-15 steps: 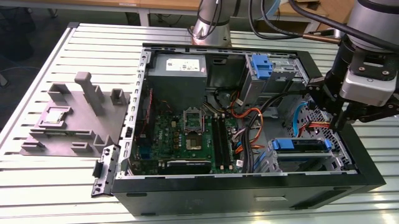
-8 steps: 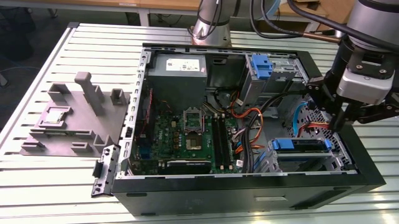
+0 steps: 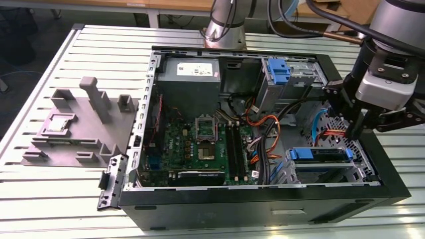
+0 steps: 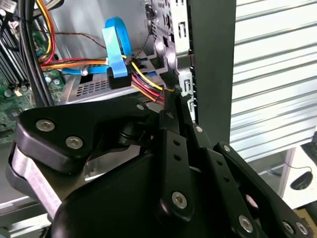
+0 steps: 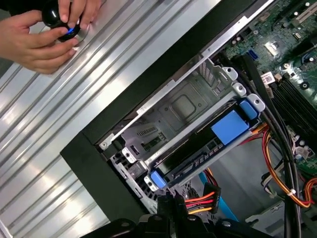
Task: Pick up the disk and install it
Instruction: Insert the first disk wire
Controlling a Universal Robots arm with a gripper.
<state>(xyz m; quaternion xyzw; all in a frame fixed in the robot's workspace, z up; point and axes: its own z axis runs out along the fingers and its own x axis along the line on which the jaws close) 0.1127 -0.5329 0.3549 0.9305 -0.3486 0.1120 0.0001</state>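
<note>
The black gripper is hanging inside the open computer case, at the exterior view's right, its fingers nearly closed with power wires between them. In the second wrist view the fingertips are closed on a bundle of red, yellow and black power wires beside a black plug carrying a flat blue cable. Just below the gripper in the exterior view, the disk is sitting in its bay in the near corner of the case, its bright blue bracket showing across the top and a metal cage lying beside it. The green motherboard is filling the middle of the case floor, with orange cables trailing toward the drive bays. A grey power supply box is sitting at the far wall, beside another blue bracket. On the slatted metal table, a grey fixture is standing at the exterior view's left. In the first wrist view a person's hands are resting on a small black device on the table.
</note>
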